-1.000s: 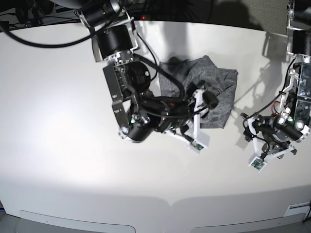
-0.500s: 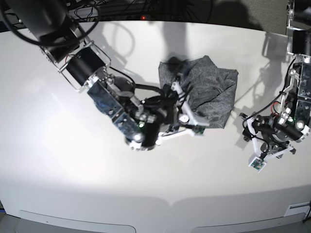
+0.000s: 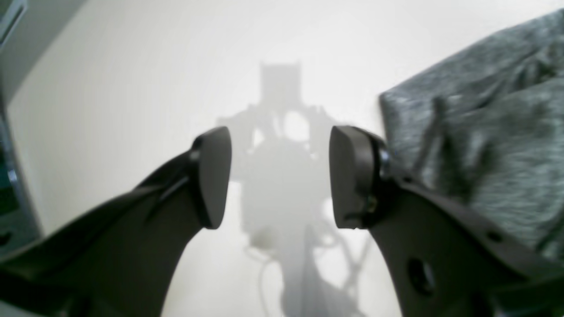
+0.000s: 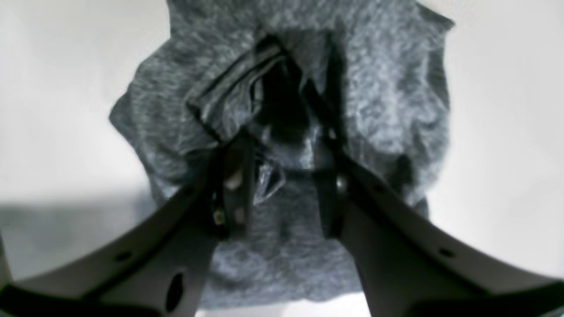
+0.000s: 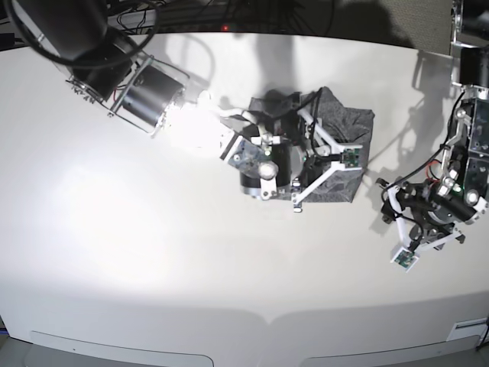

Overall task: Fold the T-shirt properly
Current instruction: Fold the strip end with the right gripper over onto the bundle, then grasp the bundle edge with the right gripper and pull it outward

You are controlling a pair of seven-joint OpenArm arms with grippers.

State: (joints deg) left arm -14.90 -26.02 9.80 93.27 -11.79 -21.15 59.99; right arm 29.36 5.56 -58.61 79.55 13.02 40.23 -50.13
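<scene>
The heather-grey T-shirt (image 5: 348, 130) lies as a folded bundle at the back middle-right of the white table (image 5: 114, 252). My right gripper (image 5: 303, 145) hangs over the bundle's left part. In the right wrist view its jaws (image 4: 280, 189) stand open, with the fingertips (image 4: 233, 185) above the rumpled cloth (image 4: 387, 110) and a dark fold between them. My left gripper (image 5: 396, 200) is to the right of the shirt, apart from it. In the left wrist view it (image 3: 280, 176) is open and empty over bare table, with the shirt's edge (image 3: 484, 123) beside its right finger.
The table's far edge with dark cables (image 5: 229, 15) runs behind the shirt. The right arm's thick body (image 5: 145, 92) reaches in from the back left. The left arm's base (image 5: 470, 69) stands at the right edge.
The right arm has swung from the front left of the shirt up and over it, and its gripper now hovers above the bundle. The left arm has not moved.
</scene>
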